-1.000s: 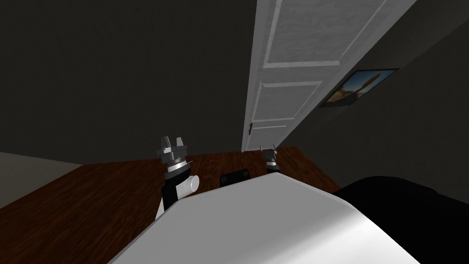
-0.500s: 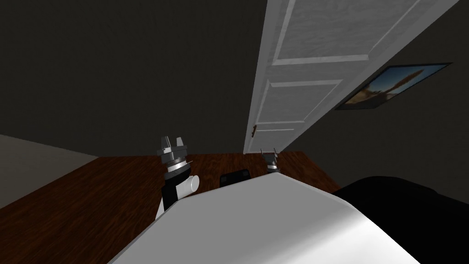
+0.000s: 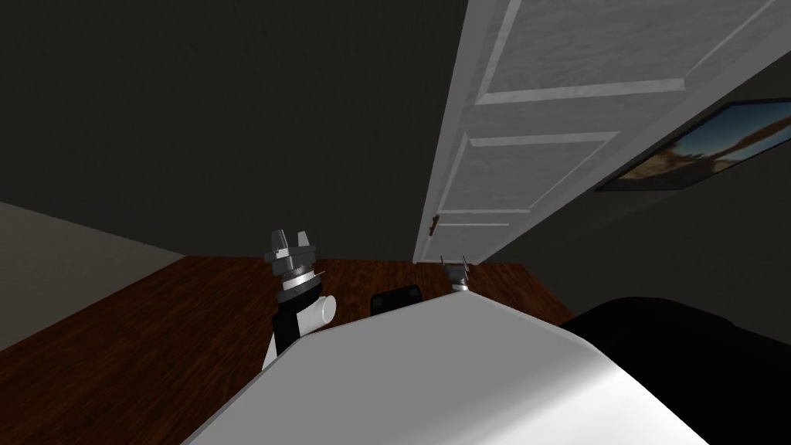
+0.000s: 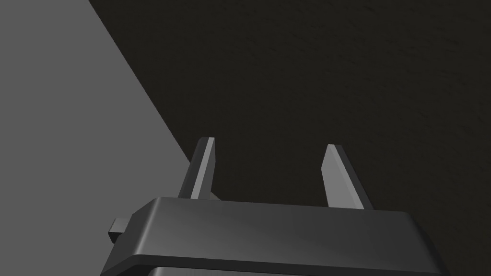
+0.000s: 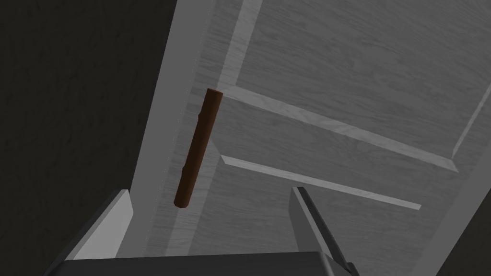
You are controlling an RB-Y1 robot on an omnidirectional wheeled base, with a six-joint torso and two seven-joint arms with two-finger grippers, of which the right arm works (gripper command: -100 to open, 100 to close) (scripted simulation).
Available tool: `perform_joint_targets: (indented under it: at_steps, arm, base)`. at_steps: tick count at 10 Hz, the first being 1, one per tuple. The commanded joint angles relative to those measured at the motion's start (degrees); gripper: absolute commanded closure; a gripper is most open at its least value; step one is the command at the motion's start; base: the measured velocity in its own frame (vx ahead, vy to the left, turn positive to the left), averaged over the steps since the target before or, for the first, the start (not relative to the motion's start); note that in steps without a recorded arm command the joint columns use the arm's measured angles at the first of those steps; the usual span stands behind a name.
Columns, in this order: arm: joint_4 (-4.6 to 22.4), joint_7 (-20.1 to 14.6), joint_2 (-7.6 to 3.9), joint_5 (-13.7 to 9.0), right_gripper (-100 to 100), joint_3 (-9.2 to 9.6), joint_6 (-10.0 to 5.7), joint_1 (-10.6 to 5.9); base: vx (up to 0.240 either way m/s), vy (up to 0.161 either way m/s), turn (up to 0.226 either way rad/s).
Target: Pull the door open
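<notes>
A white panelled door (image 3: 525, 139) stands ahead and to my right, and the right wrist view also shows the door (image 5: 335, 72) close up. A brown bar handle (image 3: 434, 225) sits near its left edge; the handle (image 5: 197, 148) lies a short way beyond my right gripper (image 5: 208, 201), nearer its left finger. My right gripper (image 3: 456, 261) is open and holds nothing, just below the door's foot in the head view. My left gripper (image 3: 290, 238) is open and empty, raised at my left, and its fingers (image 4: 204, 167) face a dark wall.
A dark wall (image 3: 216, 116) runs left of the door. A framed picture (image 3: 711, 147) hangs on the dark wall to the right. Brown wood floor (image 3: 139, 340) spreads below. A black area (image 3: 695, 355) lies at the lower right.
I have moved closer to the door, which has grown and slid rightward in the head view. My right gripper has come nearer to the handle. The left arm has stayed put.
</notes>
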Motion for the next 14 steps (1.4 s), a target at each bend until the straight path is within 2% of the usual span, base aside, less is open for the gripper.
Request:
perform_joint_targets:
  at_steps: [1, 14]
  arm:
    - [1.3, -2.1, -0.15, -0.4, -100, 0.02, -0.36, 0.17]
    - [11.8, -16.6, -0.43, -3.2, -100, 1.03, -4.41, 2.25]
  base:
    - [0.098, -0.025, 0.101]
    - [0.101, -0.050, 0.097]
